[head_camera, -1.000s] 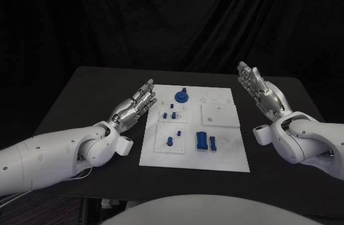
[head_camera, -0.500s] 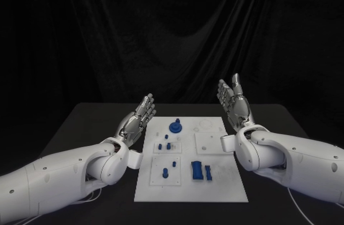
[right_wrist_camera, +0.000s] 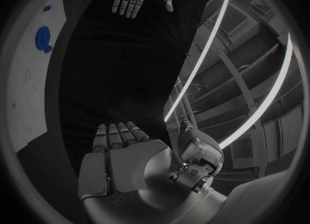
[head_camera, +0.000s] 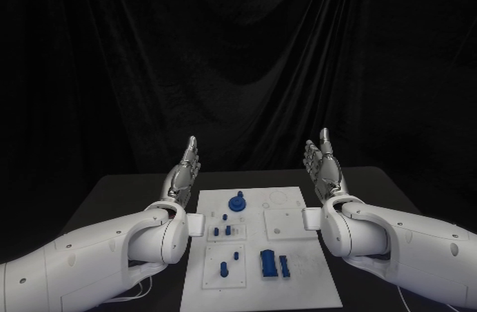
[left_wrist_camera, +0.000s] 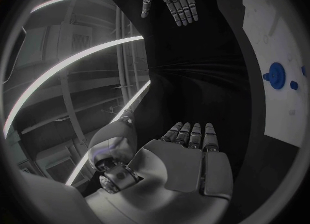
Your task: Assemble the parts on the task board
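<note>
Both hands, left (head_camera: 183,171) and right (head_camera: 324,166), raised flanking task board (head_camera: 298,295), fingers straight, empty.

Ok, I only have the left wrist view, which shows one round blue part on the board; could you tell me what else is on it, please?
Observer: In the head view, a tall blue block stands near the right front of the task board, with a slimmer blue piece beside it.
Operator: Thank you. Is there anything to the left of those?
Observer: Yes, small blue pegs stand in a square inset plate there.
Operator: And where are the hands relative to the board?
Observer: The left hand is raised by the board's far left corner and the right hand by its far right corner. Both have straight fingers and touch no parts.
</note>
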You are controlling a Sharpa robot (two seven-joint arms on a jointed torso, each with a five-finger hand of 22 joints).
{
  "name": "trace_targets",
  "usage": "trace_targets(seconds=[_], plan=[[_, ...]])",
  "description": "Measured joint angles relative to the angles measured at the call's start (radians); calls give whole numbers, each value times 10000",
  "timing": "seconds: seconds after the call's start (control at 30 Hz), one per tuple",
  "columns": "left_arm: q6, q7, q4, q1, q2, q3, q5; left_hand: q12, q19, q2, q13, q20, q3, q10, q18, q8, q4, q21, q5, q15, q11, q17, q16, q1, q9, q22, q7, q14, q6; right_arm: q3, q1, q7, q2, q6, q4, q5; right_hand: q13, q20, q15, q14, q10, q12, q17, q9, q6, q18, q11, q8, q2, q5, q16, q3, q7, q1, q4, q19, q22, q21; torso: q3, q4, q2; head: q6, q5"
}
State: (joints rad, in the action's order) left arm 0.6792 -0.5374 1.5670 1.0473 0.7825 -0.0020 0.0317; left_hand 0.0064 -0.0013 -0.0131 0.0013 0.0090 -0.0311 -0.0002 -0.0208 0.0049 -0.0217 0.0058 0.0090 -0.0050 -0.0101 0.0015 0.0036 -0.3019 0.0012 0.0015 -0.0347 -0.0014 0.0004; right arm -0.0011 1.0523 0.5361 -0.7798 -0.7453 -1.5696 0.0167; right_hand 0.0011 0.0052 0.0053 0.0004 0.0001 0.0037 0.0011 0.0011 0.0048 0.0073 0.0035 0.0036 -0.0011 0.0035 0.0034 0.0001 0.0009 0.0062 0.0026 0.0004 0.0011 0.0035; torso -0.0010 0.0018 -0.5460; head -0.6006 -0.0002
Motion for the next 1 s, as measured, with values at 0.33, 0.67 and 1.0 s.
trace_targets(seconds=[0.33,0.67,1.0], plan=[[623,204,2,0,-5,6,-203,1,0,105,3,0,193,-16,-2,0,193,1,-42,0,15,1,0,1016,1,1,207,0,-2,0,0,-55,1,-96,0,-138,1,0,1,0,0,1,1,3,1,1,0,0,0,0,0,0,1,1,0,0,1,0,8,-16,16,8,0],[775,254,4,0,-5,6,-261,1,0,125,-2,1,277,-15,155,0,217,1,-41,-1,15,1,0,2430,3,1,277,0,-2,0,-1,-73,1,-126,1,-177,1,1,1,0,0,2,2,5,1,1,0,0,0,1,0,0,1,1,0,0,2,0,10,-18,18,8,0],[814,274,4,0,-6,5,-281,1,0,136,-5,1,276,-15,153,1,217,1,-41,-1,14,-6,0,2959,4,-6,277,0,-2,0,-1,-81,1,-140,1,-191,2,1,1,0,0,2,3,1,1,3,0,0,0,1,0,0,1,1,0,0,3,0,10,-18,18,8,0]])
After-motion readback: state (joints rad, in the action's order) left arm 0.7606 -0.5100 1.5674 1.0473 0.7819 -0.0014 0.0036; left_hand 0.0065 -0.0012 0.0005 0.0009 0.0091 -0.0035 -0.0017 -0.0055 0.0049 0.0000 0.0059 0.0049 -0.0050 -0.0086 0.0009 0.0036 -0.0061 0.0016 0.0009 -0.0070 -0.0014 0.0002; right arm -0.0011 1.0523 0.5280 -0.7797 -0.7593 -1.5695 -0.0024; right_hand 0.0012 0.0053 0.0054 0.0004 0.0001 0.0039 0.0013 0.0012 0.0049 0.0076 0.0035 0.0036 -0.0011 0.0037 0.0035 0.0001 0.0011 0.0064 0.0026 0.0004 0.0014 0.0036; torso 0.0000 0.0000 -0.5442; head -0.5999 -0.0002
